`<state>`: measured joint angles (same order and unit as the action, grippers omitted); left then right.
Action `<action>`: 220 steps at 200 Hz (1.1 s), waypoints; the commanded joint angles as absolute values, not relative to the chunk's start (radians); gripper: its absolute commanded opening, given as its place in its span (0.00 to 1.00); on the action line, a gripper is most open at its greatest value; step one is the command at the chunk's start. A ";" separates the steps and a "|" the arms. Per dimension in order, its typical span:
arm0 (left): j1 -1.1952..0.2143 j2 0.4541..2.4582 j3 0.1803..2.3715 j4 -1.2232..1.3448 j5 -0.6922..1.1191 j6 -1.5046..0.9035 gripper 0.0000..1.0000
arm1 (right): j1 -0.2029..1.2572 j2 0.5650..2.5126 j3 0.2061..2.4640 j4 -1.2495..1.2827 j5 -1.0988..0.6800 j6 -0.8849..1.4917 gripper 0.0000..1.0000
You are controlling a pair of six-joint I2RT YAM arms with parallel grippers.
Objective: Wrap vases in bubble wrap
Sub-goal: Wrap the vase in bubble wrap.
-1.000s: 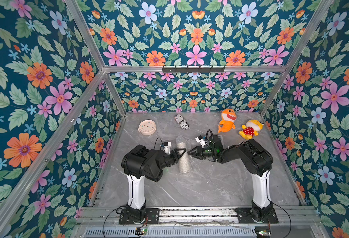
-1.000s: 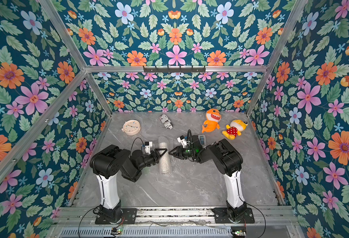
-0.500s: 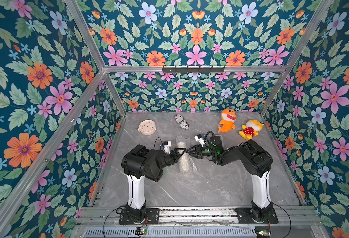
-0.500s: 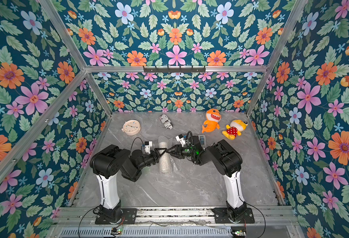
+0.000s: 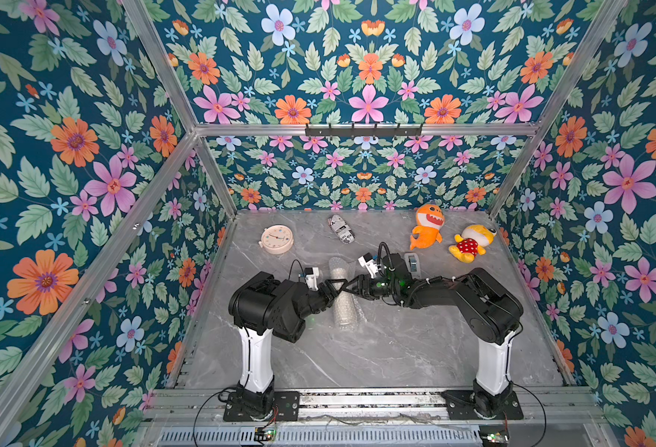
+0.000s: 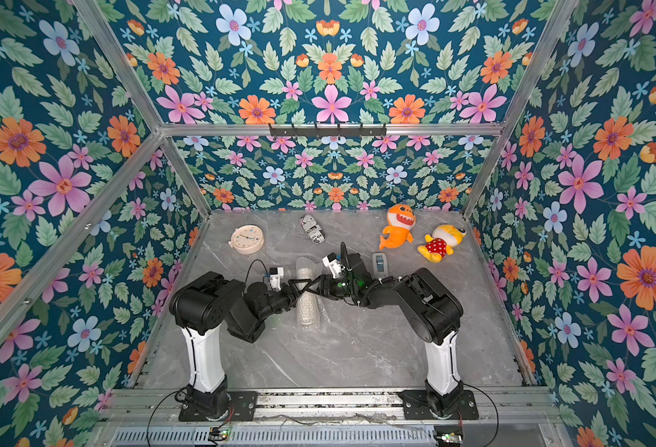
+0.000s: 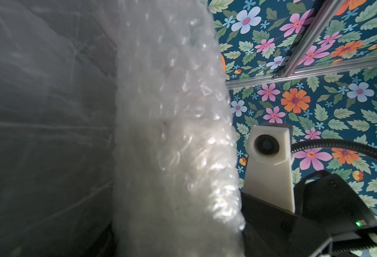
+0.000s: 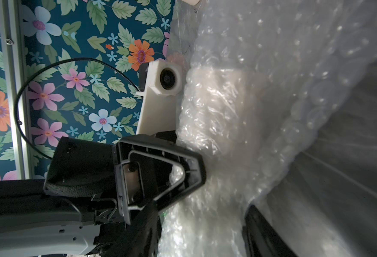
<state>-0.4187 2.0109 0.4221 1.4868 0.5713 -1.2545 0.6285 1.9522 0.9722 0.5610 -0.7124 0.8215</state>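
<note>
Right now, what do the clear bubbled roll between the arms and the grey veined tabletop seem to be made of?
The clear bubbled roll: thin glossy plastic film, probably; see-through, with air pockets and bright glints in both wrist views. The grey veined tabletop: marble-look slab or laminate, smooth satin; real stone cannot be told.

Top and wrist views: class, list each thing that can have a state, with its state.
bubble wrap: rolled into a tube, lying on the table
vase: wrapped inside the roll
left gripper: shut on bubble wrap
right gripper: open, astride the roll
clock: lying face up
printed cylinder: on its side
</note>
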 commanded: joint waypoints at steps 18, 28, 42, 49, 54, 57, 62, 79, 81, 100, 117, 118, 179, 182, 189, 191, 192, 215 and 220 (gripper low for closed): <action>-0.425 2.012 0.426 1.601 0.593 -1.264 0.33 | 0.652 1.902 0.968 0.363 -0.636 0.740 0.64; -0.425 2.016 0.422 1.601 0.592 -1.261 0.33 | 0.652 1.896 0.966 0.331 -0.621 0.720 0.67; -0.425 2.023 0.418 1.605 0.593 -1.261 0.32 | 0.652 1.899 0.962 0.316 -0.624 0.700 0.73; -0.425 2.026 0.416 1.610 0.594 -1.261 0.32 | 0.652 1.905 0.957 0.320 -0.630 0.697 0.75; -0.425 2.028 0.415 1.612 0.594 -1.262 0.32 | 0.652 1.910 0.954 0.326 -0.637 0.698 0.77; -0.426 2.029 0.414 1.612 0.594 -1.261 0.32 | 0.652 1.911 0.952 0.330 -0.641 0.698 0.78; -0.425 2.029 0.413 1.613 0.594 -1.262 0.32 | 0.652 1.916 0.948 0.333 -0.643 0.698 0.81; -0.425 2.028 0.412 1.614 0.595 -1.261 0.32 | 0.652 1.921 0.941 0.339 -0.644 0.692 0.91; -0.425 2.028 0.414 1.614 0.596 -1.262 0.32 | 0.652 1.921 0.941 0.338 -0.642 0.691 0.92; -0.425 2.028 0.417 1.611 0.597 -1.263 0.31 | 0.652 1.920 0.942 0.317 -0.627 0.669 0.99; -0.426 2.028 0.420 1.609 0.597 -1.263 0.31 | 0.649 1.919 0.942 0.291 -0.617 0.650 0.99; -0.425 2.028 0.419 1.609 0.598 -1.264 0.31 | 0.649 1.920 0.942 0.291 -0.618 0.650 0.99; -0.425 2.024 0.406 1.619 0.560 -1.268 0.31 | 0.685 1.900 0.882 0.347 -0.613 0.709 0.88; -0.425 2.023 0.401 1.620 0.554 -1.270 0.31 | 0.689 1.892 0.876 0.349 -0.606 0.708 0.88; -0.425 2.020 0.396 1.621 0.541 -1.270 0.31 | 0.699 1.879 0.862 0.351 -0.585 0.704 0.88; -0.426 2.019 0.394 1.621 0.538 -1.271 0.31 | 0.701 1.875 0.859 0.352 -0.578 0.703 0.88; -0.425 2.018 0.393 1.621 0.536 -1.271 0.31 | 0.703 1.874 0.858 0.352 -0.575 0.701 0.88; -0.425 2.010 0.376 1.632 0.498 -1.273 0.31 | 0.712 1.846 0.832 0.363 -0.560 0.685 0.89; -0.426 2.008 0.373 1.634 0.492 -1.274 0.31 | 0.713 1.844 0.829 0.368 -0.565 0.682 0.90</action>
